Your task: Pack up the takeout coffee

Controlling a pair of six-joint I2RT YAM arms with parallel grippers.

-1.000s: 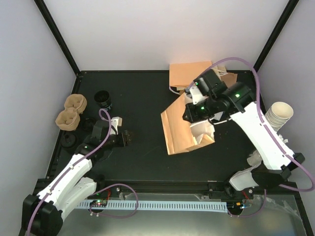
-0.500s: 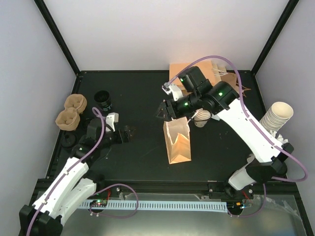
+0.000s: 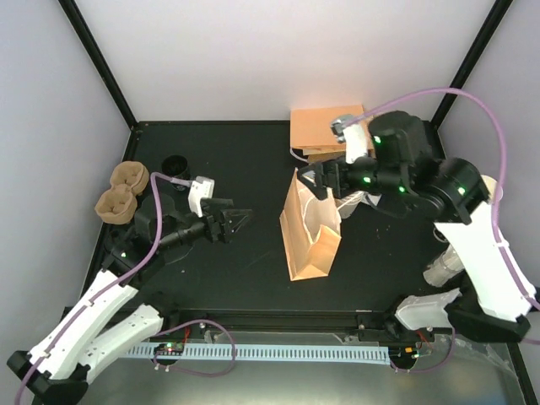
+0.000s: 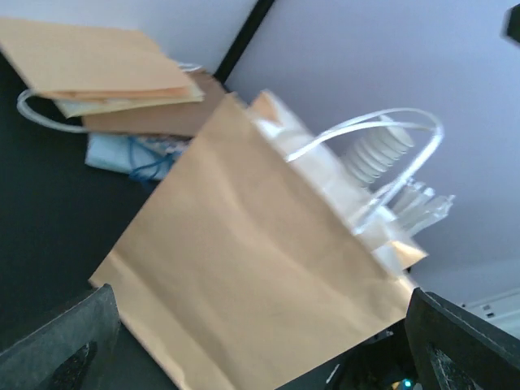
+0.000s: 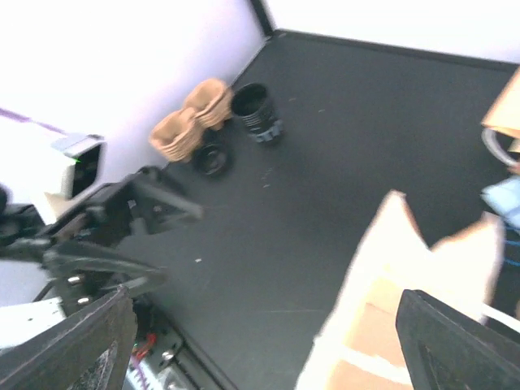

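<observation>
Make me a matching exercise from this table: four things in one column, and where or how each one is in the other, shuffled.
Things:
1. opened paper bag
2. folded bags
3. cup trays
4. left gripper

Place or state:
A. at the left edge, by the wall
B. jaws apart, holding nothing
C. standing mid-table
D. lying flat at the far edge

Pairs: 1-C, 2-D, 3-A, 4-B

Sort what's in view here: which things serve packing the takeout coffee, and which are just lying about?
For the job: paper bag, standing open at the top; no lidded coffee cup in sight.
Lying about: flat bags; pulp cup trays; black round stack, perhaps lids; stacked white cups.
</observation>
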